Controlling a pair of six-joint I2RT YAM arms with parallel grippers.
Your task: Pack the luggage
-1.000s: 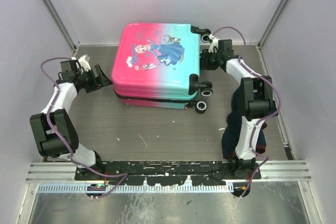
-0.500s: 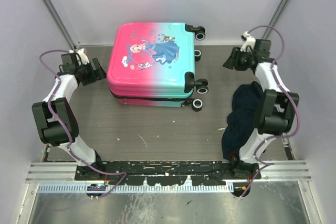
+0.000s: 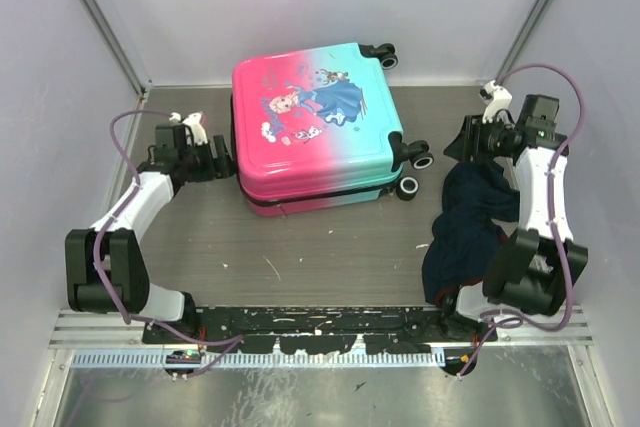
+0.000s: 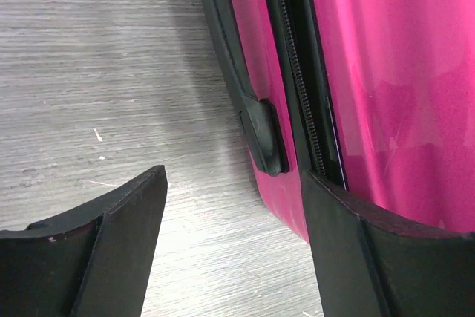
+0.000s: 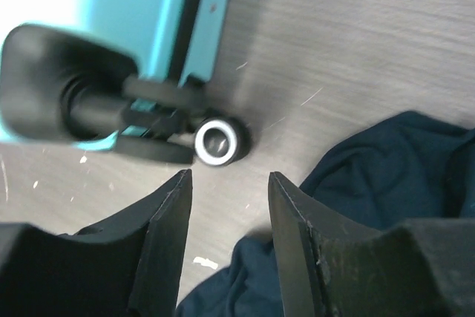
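Top external, luggage (image 3: 315, 132) lying flat, left gripper (image 3: 224, 160) spread beside, perhaps touching

No lettering, brand or number reads legibly anywhere in frame. The luggage (image 3: 345, 152) bears only a cartoon princess print (image 3: 308, 107).

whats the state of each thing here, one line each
suitcase: closed, lying flat, picture side up
dark cloth heap: crumpled on the table, outside the suitcase
left gripper: open, empty, at the suitcase's pink side
right gripper: open, empty, near a wheel
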